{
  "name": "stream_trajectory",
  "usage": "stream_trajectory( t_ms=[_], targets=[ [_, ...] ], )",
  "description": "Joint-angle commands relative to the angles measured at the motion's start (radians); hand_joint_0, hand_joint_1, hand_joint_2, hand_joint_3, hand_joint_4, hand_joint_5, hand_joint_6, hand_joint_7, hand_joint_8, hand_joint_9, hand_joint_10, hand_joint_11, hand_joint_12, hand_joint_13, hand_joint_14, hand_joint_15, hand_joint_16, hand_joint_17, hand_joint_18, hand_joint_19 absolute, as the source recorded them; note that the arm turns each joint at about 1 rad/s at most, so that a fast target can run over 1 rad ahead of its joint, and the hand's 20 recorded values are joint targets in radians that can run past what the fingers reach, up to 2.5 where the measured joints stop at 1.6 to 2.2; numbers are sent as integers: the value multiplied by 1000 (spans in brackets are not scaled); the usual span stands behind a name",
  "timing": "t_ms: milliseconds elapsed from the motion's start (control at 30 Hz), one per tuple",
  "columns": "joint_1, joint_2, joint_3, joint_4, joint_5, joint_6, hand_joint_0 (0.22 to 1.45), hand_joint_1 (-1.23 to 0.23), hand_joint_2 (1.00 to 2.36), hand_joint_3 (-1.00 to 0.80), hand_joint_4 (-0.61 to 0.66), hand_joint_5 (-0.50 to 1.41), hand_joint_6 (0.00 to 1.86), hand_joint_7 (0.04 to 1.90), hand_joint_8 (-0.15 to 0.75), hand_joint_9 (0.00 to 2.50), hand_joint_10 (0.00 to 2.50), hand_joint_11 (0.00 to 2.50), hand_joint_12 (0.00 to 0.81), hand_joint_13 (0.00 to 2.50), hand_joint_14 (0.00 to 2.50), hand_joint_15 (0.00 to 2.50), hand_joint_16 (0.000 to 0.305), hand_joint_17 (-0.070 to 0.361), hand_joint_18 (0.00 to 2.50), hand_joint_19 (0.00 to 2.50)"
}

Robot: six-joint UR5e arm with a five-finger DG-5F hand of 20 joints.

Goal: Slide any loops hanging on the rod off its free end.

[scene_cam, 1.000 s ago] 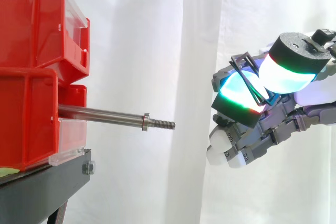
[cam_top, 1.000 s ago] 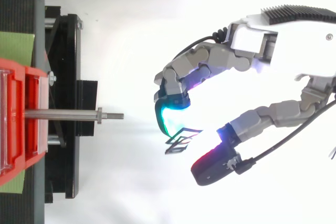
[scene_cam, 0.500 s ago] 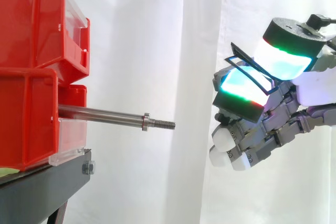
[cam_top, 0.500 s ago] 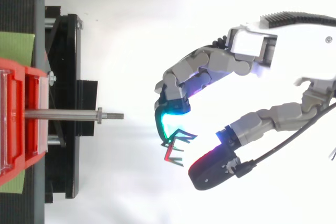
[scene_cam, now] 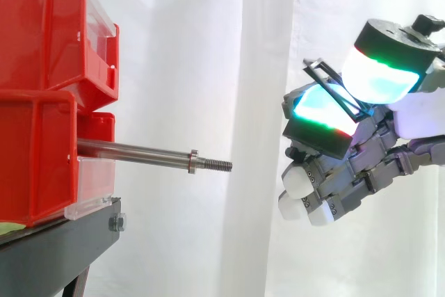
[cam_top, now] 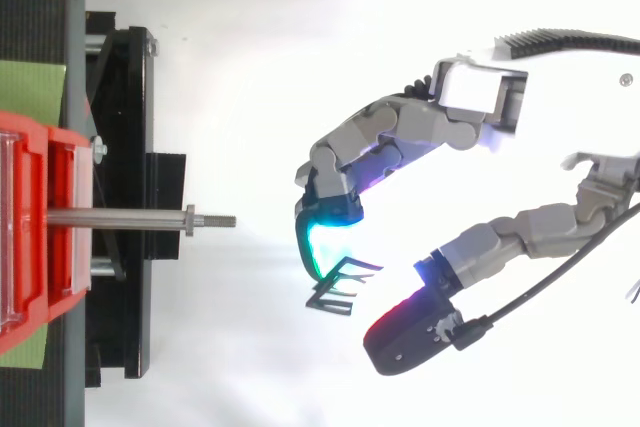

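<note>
The robot's hand (scene_cam: 351, 168) is curled, gripping a small bunch of thin black rectangular loops (cam_top: 336, 289) between a cyan-green glowing fingertip (cam_top: 322, 239) and the thumb pad. The loops are up in the air, well to the right of the long steel rod (scene_cam: 135, 151). The rod sticks out to the right from the stacked red plastic bins (scene_cam: 42, 102) on the black stand (scene_cam: 55, 248), its threaded free end bare.
</note>
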Motion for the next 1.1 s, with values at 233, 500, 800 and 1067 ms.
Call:
stream_trajectory(
  t_ms=[233,500,800,1067],
  targets=[
    [2,0,1,-22,0,25,533,-767,1000,-500,143,-198,834,1108,244,709,3,98,226,615,0,0,38,85,535,89],
    [3,0,1,-16,3,26,528,-681,1000,-500,161,-177,781,1111,251,737,3,94,230,622,0,0,38,85,535,102],
    [7,0,1,-17,3,26,610,-720,1006,-429,82,-185,817,1202,243,741,3,113,219,624,1,6,35,79,525,111],
    [8,0,1,-17,4,26,627,-823,1000,-500,108,-198,819,1165,235,715,2,99,219,610,0,0,35,80,523,97]
  ],
)
